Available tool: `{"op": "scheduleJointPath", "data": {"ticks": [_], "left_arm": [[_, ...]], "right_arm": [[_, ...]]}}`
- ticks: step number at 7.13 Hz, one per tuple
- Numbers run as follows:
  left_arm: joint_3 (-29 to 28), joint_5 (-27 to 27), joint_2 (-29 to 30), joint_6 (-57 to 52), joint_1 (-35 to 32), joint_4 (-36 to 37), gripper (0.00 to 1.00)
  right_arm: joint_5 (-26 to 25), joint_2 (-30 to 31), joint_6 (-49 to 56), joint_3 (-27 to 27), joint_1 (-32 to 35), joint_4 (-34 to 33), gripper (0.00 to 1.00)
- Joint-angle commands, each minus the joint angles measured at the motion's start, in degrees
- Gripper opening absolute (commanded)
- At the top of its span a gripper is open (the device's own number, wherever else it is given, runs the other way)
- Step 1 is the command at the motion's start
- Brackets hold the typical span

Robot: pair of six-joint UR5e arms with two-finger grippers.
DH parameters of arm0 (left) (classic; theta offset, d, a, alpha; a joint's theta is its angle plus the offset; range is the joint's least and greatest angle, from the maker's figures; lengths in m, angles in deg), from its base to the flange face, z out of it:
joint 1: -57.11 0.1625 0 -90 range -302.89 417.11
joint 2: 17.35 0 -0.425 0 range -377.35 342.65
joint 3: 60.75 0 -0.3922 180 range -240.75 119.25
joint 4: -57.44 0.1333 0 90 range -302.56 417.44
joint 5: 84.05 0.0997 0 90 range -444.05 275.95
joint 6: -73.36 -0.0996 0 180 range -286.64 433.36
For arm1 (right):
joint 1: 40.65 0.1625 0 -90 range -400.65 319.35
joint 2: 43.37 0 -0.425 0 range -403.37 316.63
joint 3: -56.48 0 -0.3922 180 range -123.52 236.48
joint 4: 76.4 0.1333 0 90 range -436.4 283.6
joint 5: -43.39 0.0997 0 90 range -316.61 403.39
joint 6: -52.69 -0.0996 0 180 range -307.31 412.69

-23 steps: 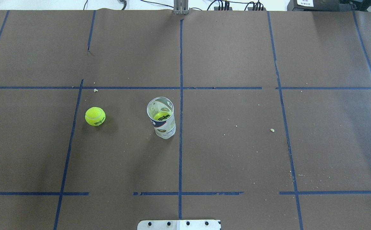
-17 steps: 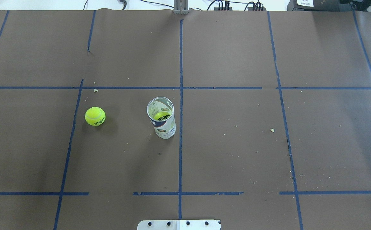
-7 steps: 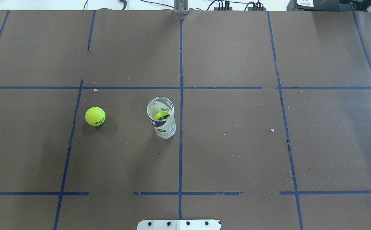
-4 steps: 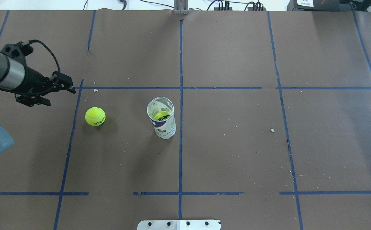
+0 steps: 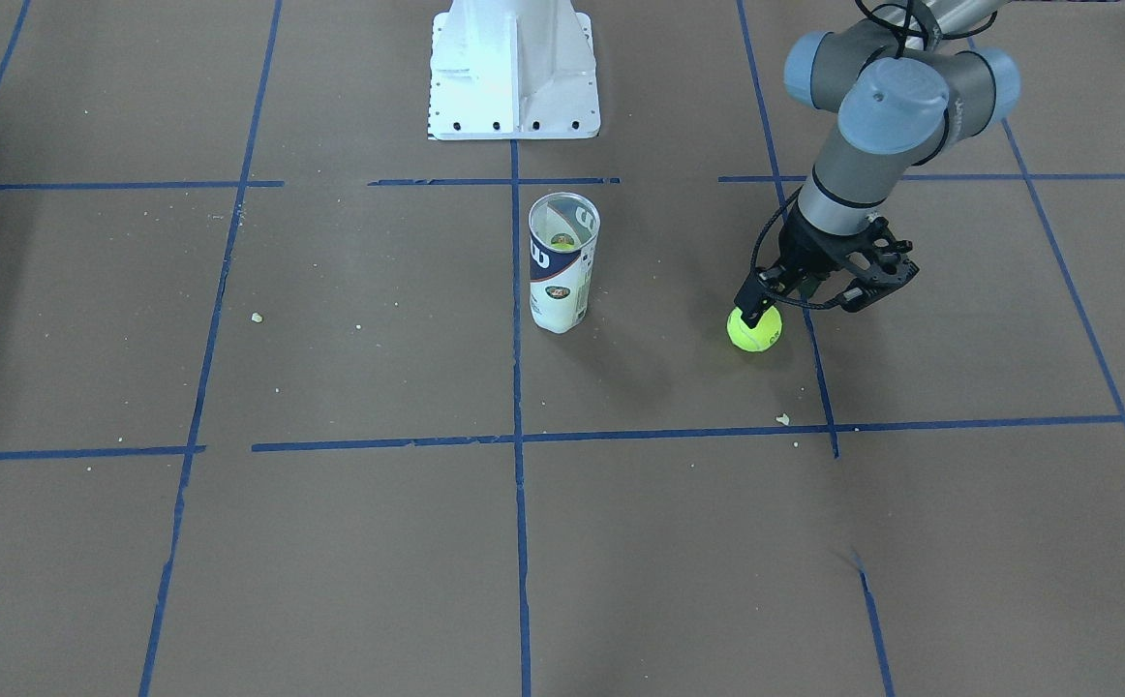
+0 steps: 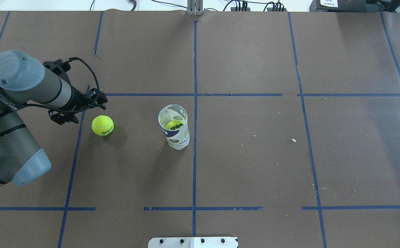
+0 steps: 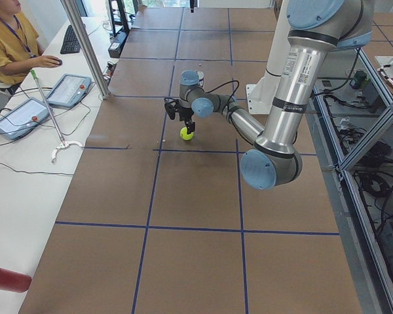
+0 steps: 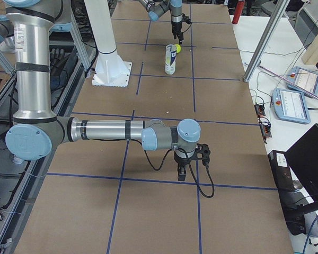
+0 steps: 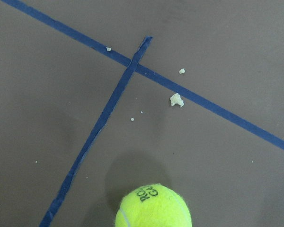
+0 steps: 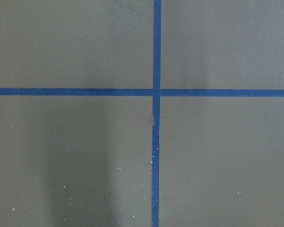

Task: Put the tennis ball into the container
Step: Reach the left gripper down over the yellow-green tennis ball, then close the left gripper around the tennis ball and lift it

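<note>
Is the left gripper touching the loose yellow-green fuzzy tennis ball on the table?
Apart. In the overhead view, bare brown table shows between the left gripper and the yellow-green fuzzy tennis ball.

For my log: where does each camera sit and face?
Front: across table, facing robot; left claw by ball.
Overhead: behind robot, looking down; left arm.
Left side: table end; left arm near.
Right side: opposite end; right arm near.
Left wrist: down at ball.
Right wrist: down at tape cross.
Front and overhead share ball, tube.
</note>
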Motion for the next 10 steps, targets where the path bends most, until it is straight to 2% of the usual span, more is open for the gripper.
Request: {"op": "scheduleJointPath", "data": {"ticks": [1, 7, 8, 9, 10], "left_arm": [[-3.85, 0.19, 1.99, 0.53, 0.81, 0.07, 1.00], [-8.53, -0.08, 2.00, 0.18, 2.21, -4.76, 0.99], [-8.71, -0.08, 2.09, 0.27, 2.21, -4.77, 0.84], [-8.45, -0.08, 2.44, 0.27, 2.21, -4.77, 0.34], [-7.83, -0.16, 3.48, 0.53, 2.21, -4.51, 0.00]], "right_arm": [[0.00, -0.01, 0.00, 0.00, 0.00, 0.00, 1.00], [0.00, -0.01, 0.00, 0.00, 0.00, 0.00, 1.00], [0.00, -0.01, 0.00, 0.00, 0.00, 0.00, 1.00], [0.00, -0.01, 0.00, 0.00, 0.00, 0.00, 1.00], [0.00, -0.01, 0.00, 0.00, 0.00, 0.00, 1.00]]}}
